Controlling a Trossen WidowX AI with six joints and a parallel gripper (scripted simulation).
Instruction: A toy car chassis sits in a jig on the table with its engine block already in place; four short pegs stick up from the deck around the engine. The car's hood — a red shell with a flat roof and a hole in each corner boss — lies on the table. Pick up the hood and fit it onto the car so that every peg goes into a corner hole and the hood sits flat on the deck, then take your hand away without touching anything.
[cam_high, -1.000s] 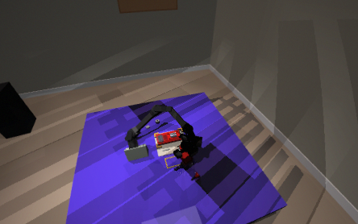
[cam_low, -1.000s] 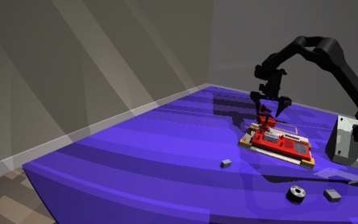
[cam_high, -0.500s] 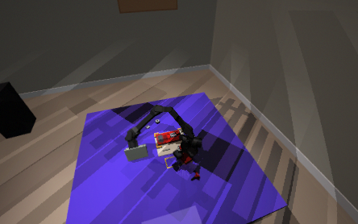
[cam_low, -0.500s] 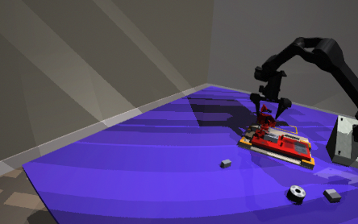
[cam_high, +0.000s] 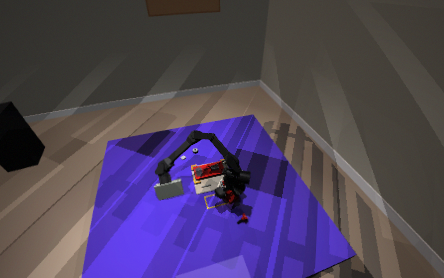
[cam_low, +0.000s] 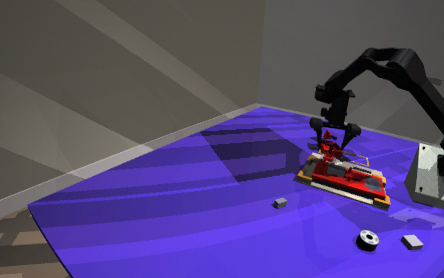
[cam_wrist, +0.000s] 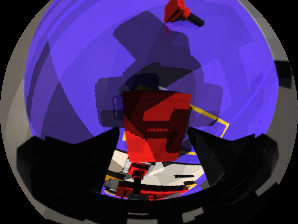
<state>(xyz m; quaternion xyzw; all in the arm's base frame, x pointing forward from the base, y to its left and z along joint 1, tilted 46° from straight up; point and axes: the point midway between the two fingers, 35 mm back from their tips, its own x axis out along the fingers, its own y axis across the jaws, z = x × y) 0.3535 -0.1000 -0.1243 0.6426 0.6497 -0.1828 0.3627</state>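
Jaws: the black parallel-jaw gripper (cam_high: 228, 192) (cam_low: 332, 146) (cam_wrist: 154, 131) is closed, the hood gripped; its fingers flank the hood in the wrist view.
Hood: the red flat-roofed shell (cam_high: 230, 196) (cam_low: 330, 149) (cam_wrist: 157, 125) is off the car; centre of the wrist frame, right of centre in the exterior.
Chassis: the red toy car body (cam_high: 209, 170) (cam_low: 350, 180) sits in its yellow-cornered jig (cam_low: 381, 202); lower right of the exterior frame.

Hood (cam_wrist: 157, 125) showing smooth, plastic-looking surfaces; arm (cam_high: 227, 155) (cam_low: 400, 65) presenting matt black; floor (cam_high: 60, 220) (cam_low: 30, 250) looking like wood.
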